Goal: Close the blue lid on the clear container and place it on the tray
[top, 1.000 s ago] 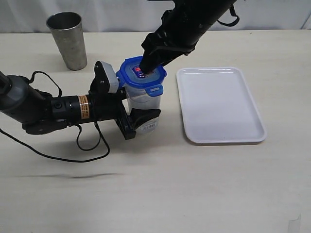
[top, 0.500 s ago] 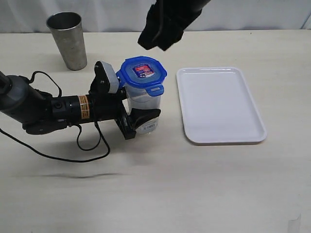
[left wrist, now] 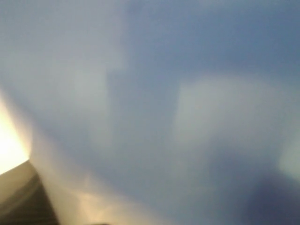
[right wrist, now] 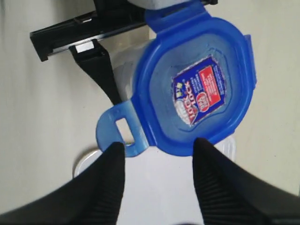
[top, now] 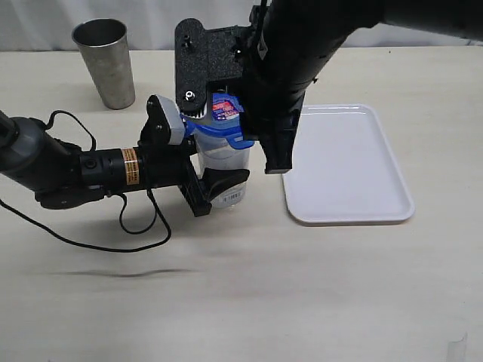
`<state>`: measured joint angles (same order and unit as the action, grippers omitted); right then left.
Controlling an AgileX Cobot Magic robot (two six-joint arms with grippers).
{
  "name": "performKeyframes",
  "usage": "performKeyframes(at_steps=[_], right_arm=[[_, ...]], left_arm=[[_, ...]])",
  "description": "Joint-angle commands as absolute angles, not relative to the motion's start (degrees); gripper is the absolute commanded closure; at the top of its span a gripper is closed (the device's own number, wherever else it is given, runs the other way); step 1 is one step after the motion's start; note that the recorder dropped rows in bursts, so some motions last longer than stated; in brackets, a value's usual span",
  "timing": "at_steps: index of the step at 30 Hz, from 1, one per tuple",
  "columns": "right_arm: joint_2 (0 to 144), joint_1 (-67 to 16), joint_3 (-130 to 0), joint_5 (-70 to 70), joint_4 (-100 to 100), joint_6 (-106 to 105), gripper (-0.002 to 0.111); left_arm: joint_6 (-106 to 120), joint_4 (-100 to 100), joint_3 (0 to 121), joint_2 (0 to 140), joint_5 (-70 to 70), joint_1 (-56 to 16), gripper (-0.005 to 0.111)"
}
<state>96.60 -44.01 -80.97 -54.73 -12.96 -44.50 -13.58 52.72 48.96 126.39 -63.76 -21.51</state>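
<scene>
The clear container [top: 223, 156] stands upright on the table, and my left gripper [top: 215, 172] is shut on its lower body from the side, one black finger [top: 226, 182] across its front. The blue lid [top: 226, 127] sits on top, sticker up, with one snap flap [right wrist: 117, 131] sticking out. My right gripper [right wrist: 158, 147] hangs open just above the blue lid's [right wrist: 197, 89] edge on the tray side, nothing between its fingers. The white tray [top: 343, 162] lies to the right of the container. The left wrist view is a blur.
A grey metal cup [top: 106, 64] stands at the back left. The left arm's black cable [top: 113, 237] loops over the table in front of it. The right arm [top: 290, 68] hides most of the lid in the exterior view.
The right gripper was pressing on the lid a second ago, lifted clear of it, and has now come back down, turned, over the lid's tray-side edge. The left gripper and container have not moved.
</scene>
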Motion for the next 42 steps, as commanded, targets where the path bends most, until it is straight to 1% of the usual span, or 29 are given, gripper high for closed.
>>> performKeyframes(at_steps=[1, 18, 23, 26, 29, 31, 32, 36, 42], right_arm=[[96.46, -44.08, -80.29, -49.93, -14.06, -44.36, 0.065], [101.45, -44.08, -78.65, -49.29, -11.37, -47.5, 0.065], [101.45, -44.08, -73.7, -44.33, -11.64, -49.22, 0.065], [101.54, -44.08, -68.55, -38.75, -13.1, -49.22, 0.065], [102.09, -44.08, -66.62, -36.84, -13.15, -48.7, 0.065], [102.11, -44.08, -64.96, -33.97, -13.15, -48.23, 0.067], [102.11, -44.08, -64.18, -33.1, -13.15, -47.36, 0.07], [101.62, -44.08, -63.8, -35.47, -11.87, -47.12, 0.071], [94.54, -44.08, -63.93, -39.7, -1.74, -47.12, 0.07]], left_arm=[[-13.72, 53.93, 48.82, 126.67, -60.5, -22.06, 0.107], [-13.72, 53.93, 48.82, 126.67, -60.65, -22.06, 0.107], [-13.72, 54.33, 48.82, 126.67, -60.72, -22.06, 0.107], [-13.72, 55.87, 48.82, 126.67, -61.73, -22.06, 0.107], [-13.72, 56.4, 48.82, 126.67, -62.06, -22.06, 0.107], [-13.95, 56.4, 48.82, 126.67, -62.31, -22.06, 0.107], [-13.95, 56.54, 48.82, 126.67, -62.46, -22.06, 0.107], [-13.69, 56.87, 48.82, 126.67, -62.46, -22.06, 0.107], [-7.53, 56.32, 48.82, 126.42, -62.1, -21.72, 0.107]])
